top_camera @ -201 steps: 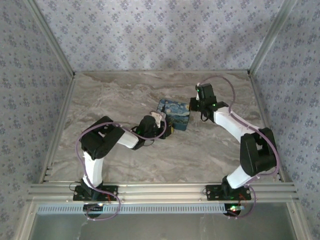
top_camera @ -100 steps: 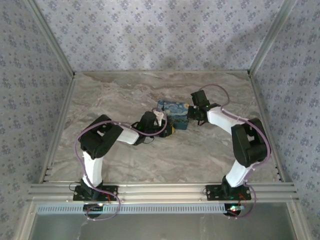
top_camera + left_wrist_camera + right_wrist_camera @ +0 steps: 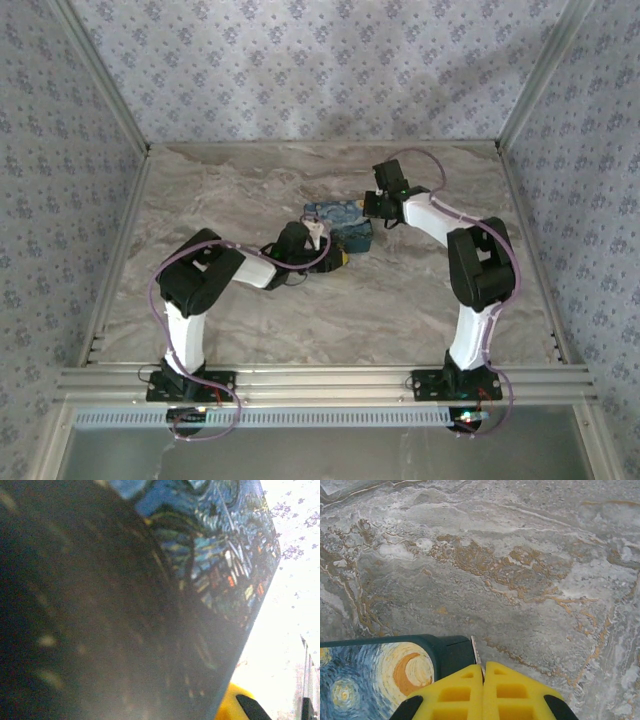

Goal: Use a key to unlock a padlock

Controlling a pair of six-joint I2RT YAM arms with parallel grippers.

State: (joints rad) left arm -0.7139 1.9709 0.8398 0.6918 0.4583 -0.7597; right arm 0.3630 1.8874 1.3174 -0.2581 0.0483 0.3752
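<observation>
My left gripper (image 3: 322, 243), jaws together, presses against the painted box (image 3: 338, 222) out in the middle, bracing it, I'd guess. I can't pick out the padlock or key. Over here my right gripper (image 3: 372, 207), pinched tight, noses against the box's right end, probably hunting the lock.

No readable text, labels or numbers anywhere.

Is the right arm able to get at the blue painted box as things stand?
Probably yes: its shut yellow fingers sit right by a corner of the blue painted box, and nothing seems to stand between.
</observation>
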